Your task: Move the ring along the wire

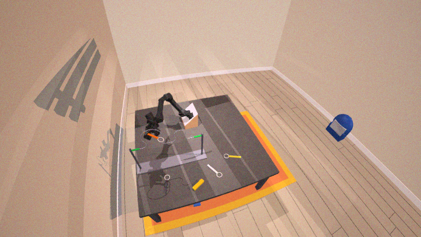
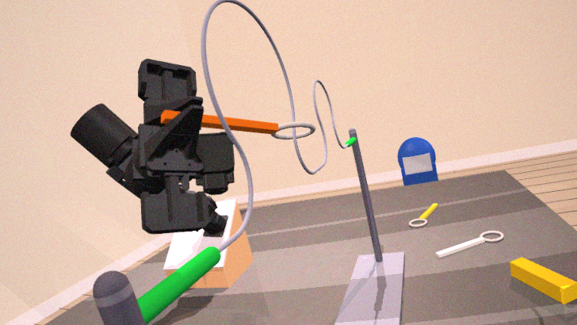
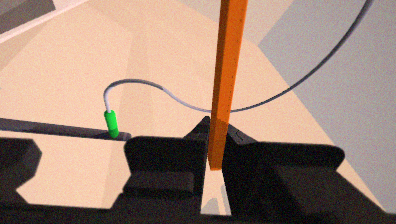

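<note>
My gripper (image 1: 148, 136) (image 2: 177, 116) (image 3: 211, 120) is shut on the near end of the orange handle (image 1: 152, 135) (image 2: 238, 123) (image 3: 227, 75) and holds it about level, high above the table. The pale ring (image 1: 160, 139) (image 2: 293, 130) at the handle's far end sits around the thin grey wire (image 2: 282, 72) (image 3: 150, 85), midway along its loops. One green part (image 1: 135, 149) (image 2: 181, 278) sits at the near post (image 1: 135, 159) (image 2: 115, 296). The other green part (image 1: 196, 136) (image 2: 350, 141) (image 3: 111, 123) sits at the far post (image 1: 202, 144) (image 2: 365, 193).
A wedge block with a white top (image 1: 191, 117) (image 2: 238, 258) stands behind the wire. A yellow-handled ring (image 1: 232, 156) (image 2: 423, 216), a white-handled ring (image 1: 214, 170) (image 2: 470, 242) and a yellow block (image 1: 198, 184) (image 2: 543, 280) lie on the table. A blue object (image 1: 340, 127) (image 2: 417, 161) stands by the wall.
</note>
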### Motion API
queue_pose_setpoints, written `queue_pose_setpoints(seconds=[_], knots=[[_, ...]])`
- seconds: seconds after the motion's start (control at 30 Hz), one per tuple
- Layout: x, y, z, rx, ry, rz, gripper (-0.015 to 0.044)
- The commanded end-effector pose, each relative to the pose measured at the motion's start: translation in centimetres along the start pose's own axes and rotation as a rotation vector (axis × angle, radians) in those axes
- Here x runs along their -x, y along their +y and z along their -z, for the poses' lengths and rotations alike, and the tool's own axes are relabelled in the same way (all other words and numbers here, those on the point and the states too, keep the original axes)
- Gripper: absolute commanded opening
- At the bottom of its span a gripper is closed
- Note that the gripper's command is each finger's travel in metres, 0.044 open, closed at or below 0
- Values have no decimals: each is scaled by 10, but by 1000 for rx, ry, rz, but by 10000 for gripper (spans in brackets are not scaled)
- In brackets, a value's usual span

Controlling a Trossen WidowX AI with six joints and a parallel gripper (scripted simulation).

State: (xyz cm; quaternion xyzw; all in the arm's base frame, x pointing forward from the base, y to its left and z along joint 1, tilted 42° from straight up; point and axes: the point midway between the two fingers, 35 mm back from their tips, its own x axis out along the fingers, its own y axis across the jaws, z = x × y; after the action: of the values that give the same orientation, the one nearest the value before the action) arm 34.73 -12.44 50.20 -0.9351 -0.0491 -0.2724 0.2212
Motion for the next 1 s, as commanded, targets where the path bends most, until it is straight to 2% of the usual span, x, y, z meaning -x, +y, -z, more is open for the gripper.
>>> queue_pose_setpoints(seconds=[0.0, 0.97], knots=[[1, 11, 0, -51, 9, -29, -150], [30, 97, -33, -623, 85, -352, -150]])
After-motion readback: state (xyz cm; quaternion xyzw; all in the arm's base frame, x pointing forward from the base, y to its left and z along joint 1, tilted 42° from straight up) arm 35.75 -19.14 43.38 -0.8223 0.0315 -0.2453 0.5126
